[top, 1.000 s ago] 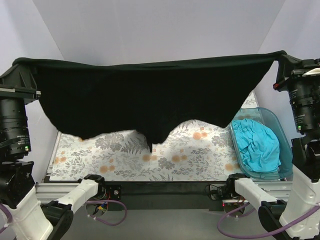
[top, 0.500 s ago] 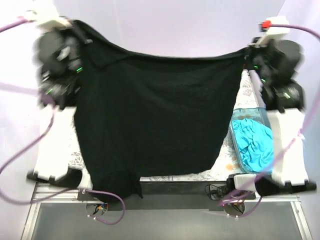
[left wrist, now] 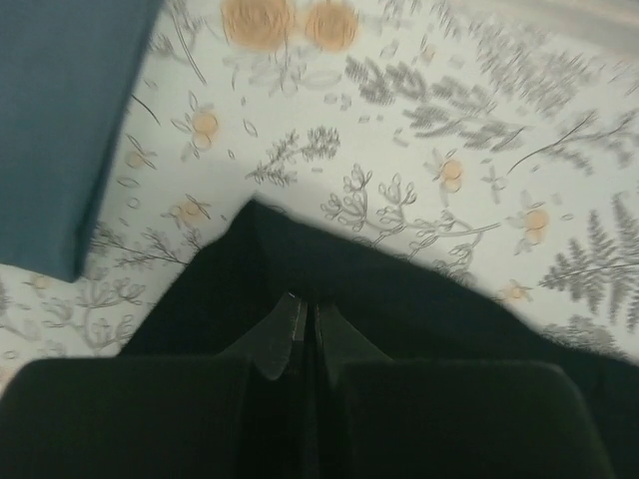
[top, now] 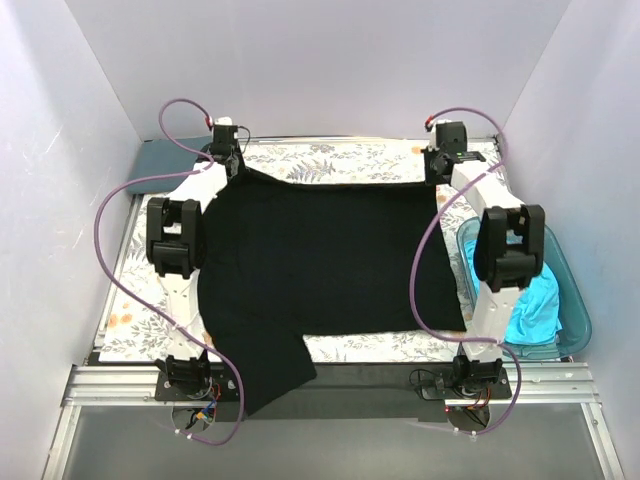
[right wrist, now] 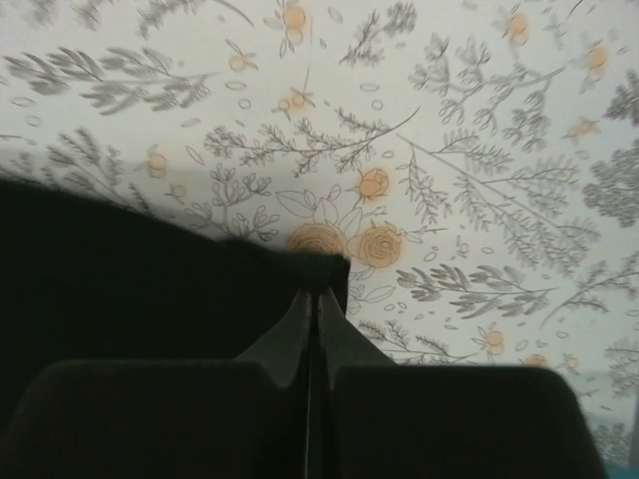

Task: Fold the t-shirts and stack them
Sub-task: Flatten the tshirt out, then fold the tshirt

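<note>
The black t-shirt (top: pixel 320 260) lies spread flat across the counter (top: pixel 330 158), one corner overhanging the near edge. The left gripper (top: pixel 228 160) and right gripper (top: pixel 440 168), each pressed together, pinch its far corners, apparently stretching that edge straight for folding.

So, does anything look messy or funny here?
Yes: the black cloth t-shirt is spread out, but its near-left corner droops over the front edge of the white floral-print table cloth, so it is not all flat.
</note>
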Robot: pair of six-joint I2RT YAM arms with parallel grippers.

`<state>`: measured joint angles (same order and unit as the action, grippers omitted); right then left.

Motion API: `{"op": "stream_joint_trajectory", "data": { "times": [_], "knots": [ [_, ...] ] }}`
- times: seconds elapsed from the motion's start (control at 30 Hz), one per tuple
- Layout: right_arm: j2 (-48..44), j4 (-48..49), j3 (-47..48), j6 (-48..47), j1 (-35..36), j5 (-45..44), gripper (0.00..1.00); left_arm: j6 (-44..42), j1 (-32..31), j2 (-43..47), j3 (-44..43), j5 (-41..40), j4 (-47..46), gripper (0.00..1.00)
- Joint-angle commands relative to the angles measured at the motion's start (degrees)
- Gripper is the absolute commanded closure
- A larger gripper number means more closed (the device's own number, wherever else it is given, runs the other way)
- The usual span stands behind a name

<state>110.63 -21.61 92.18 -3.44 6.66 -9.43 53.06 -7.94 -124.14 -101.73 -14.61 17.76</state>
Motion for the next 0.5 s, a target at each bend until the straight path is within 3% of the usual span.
{"op": "stream_joint_trajectory", "data": {
  "times": [0.0,0.23,0.47],
  "knots": [
    [4.14,5.96,4.14,-0.25,-0.85,-1.82,0.99,2.30,0.91,0.22,-3.91,5.36,-3.00,1.00],
    [9.78,6.49,7.22,0.28,-1.73,-1.20,0.99,6.52,3.20,-2.87,-4.09,9.59,-2.73,1.00],
    [7.06,6.49,6.79,1.07,-2.44,0.55,0.99,11.70,4.25,0.91,-5.49,13.81,4.20,1.00]
  ]
}}
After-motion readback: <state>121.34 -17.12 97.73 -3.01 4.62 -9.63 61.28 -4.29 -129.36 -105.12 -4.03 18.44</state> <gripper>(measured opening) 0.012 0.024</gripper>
